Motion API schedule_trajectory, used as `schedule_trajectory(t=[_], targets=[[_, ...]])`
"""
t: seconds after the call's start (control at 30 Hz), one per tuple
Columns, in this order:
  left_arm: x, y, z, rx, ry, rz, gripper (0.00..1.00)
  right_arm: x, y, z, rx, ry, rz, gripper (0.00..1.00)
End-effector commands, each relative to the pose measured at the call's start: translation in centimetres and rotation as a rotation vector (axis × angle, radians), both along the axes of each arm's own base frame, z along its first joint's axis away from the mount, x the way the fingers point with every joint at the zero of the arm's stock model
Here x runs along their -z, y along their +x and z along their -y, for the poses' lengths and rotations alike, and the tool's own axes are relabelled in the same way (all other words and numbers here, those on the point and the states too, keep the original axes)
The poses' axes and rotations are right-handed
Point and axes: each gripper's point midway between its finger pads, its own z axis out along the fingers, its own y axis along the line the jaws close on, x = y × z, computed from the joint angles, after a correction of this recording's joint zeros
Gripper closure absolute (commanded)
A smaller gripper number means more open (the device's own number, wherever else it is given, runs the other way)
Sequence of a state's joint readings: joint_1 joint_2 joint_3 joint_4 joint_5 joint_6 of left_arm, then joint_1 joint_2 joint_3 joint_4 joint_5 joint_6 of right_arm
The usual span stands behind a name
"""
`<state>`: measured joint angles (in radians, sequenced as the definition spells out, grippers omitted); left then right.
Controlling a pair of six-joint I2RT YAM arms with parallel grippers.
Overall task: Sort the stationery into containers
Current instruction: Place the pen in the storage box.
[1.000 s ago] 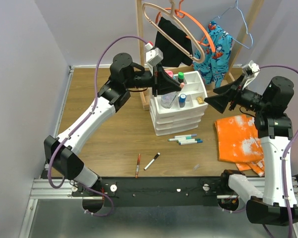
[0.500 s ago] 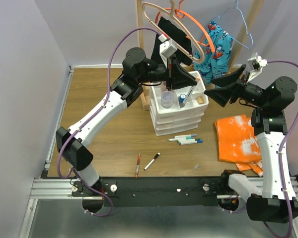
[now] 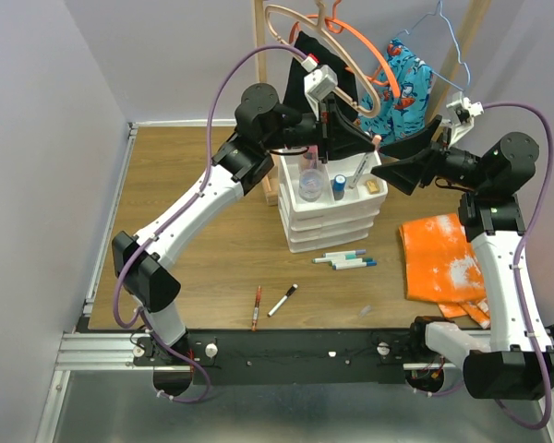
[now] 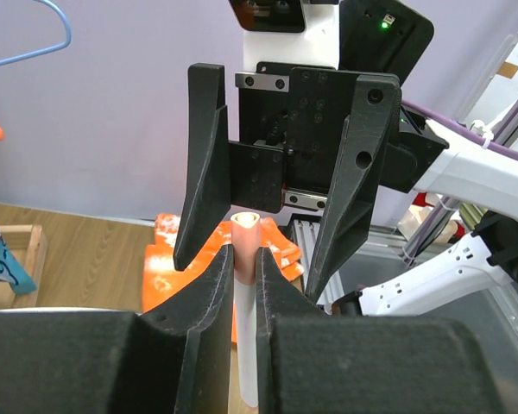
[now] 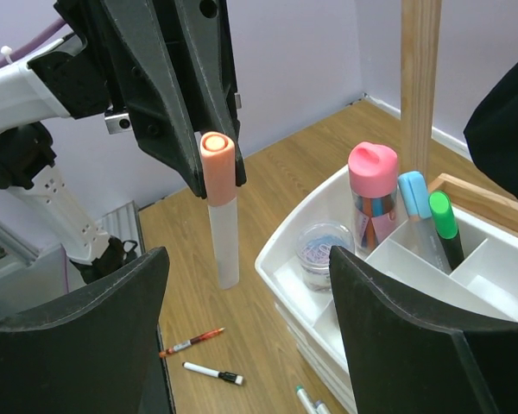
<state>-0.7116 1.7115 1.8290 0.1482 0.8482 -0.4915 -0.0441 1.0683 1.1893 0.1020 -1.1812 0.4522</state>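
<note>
**Pink-capped tube hanging over the tray**

The white organiser is standing mid-table with bare wood open in front and to its left, while the hanger rack is crowding its back edge. The left gripper is pinching the white tube by its cap. The tube's long axis is running near upright, cap up, with the lower end free above the tray. The right gripper is facing it with jaws spread wide, touching nothing. Loose pens are lying just in front of the drawers.
</note>
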Motion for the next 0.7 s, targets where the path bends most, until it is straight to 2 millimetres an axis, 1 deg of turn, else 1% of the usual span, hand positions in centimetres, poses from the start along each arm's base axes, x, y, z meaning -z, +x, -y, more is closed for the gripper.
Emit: schedule_trajectory(t=[0.0, 0.2, 0.3, 0.4, 0.43, 0.5, 0.53, 0.6, 0.63, 0.67], targets=[[-1.1, -0.3, 0.6, 0.003, -0.028, -0.001, 0.89, -1.4, -0.6, -0.5, -0.032, -0.003, 0.047, 0.18], [-1.1, -0.6, 1.1, 0.016, -0.036, -0.014, 0.89, -2.0, -0.2, -0.7, -0.031, 0.006, 0.063, 0.20], [-1.1, -0.5, 1.3, 0.019, -0.040, -0.015, 0.89, -1.9, 0.1, -0.8, -0.034, 0.008, 0.058, 0.21], [-1.3, -0.3, 1.5, 0.017, -0.045, -0.016, 0.89, -1.7, 0.4, -0.9, -0.036, 0.009, 0.051, 0.27], [-1.3, -0.3, 1.5, 0.018, -0.046, -0.019, 0.89, -1.6, 0.5, -0.8, -0.030, 0.010, 0.051, 0.31], [-1.4, -0.2, 1.6, 0.019, -0.050, -0.019, 0.90, -1.3, 0.6, -0.8, -0.028, 0.009, 0.043, 0.34], [-1.4, -0.2, 1.6, 0.020, -0.051, -0.020, 0.90, -1.1, 0.7, -0.8, -0.025, 0.009, 0.041, 0.42], [-1.4, -0.2, 1.7, 0.021, -0.052, -0.025, 0.90, -1.1, 0.8, -0.8, -0.016, 0.010, 0.044, 0.49], [-1.2, -0.1, 1.7, 0.019, -0.049, -0.029, 0.90, -1.0, 0.8, -0.7, -0.010, 0.011, 0.042, 0.57], [-1.2, -0.1, 1.8, 0.021, -0.049, -0.031, 0.90, -1.0, 0.9, -0.7, -0.007, 0.012, 0.042, 0.60]])
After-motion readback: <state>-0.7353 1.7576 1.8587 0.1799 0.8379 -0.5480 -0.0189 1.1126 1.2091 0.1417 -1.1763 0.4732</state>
